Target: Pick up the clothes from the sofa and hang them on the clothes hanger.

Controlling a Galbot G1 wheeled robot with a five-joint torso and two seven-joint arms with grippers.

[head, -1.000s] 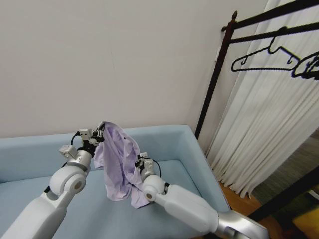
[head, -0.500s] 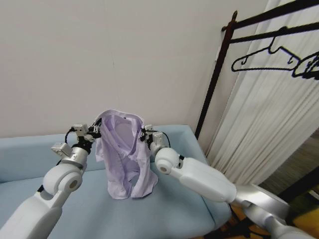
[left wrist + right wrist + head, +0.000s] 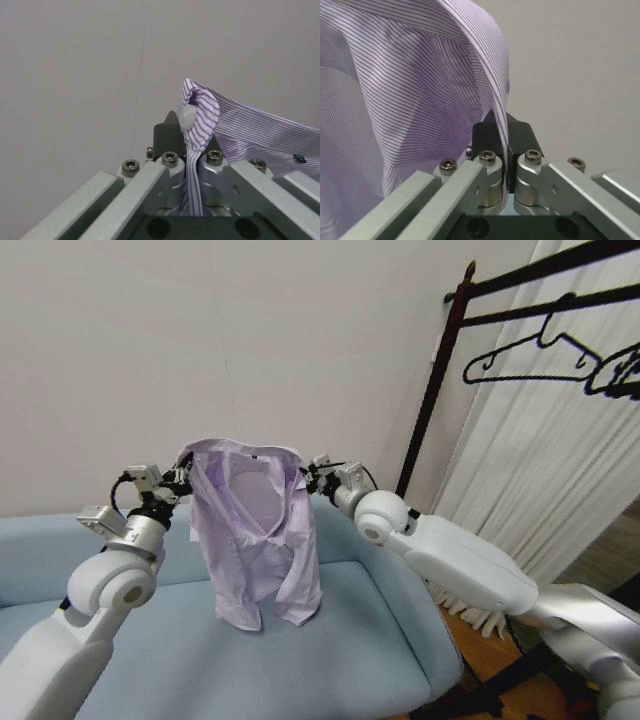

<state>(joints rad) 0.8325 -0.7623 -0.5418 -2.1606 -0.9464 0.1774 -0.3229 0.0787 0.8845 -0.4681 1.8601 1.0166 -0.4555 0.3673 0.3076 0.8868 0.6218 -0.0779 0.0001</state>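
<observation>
A purple striped shirt (image 3: 252, 530) hangs spread between my two grippers above the light blue sofa (image 3: 350, 660). My left gripper (image 3: 183, 472) is shut on one end of its collar, and my right gripper (image 3: 308, 474) is shut on the other end. The left wrist view shows striped cloth (image 3: 197, 130) pinched between the fingers, with a white button just above them. Through the right wrist camera, the shirt edge (image 3: 490, 75) runs into the closed jaws. A black hanger (image 3: 540, 355) hangs on the dark clothes rack (image 3: 440, 360) at the upper right.
The rack's upright post (image 3: 425, 410) stands just right of the sofa's arm. White curtains (image 3: 540, 490) hang behind the rack. A plain wall (image 3: 200, 340) backs the sofa. Wooden floor (image 3: 480, 635) lies to the right.
Both grippers have risen and moved apart, lifting the shirt off the sofa and spreading its collar wide. The right arm swung up from beside the cloth.
</observation>
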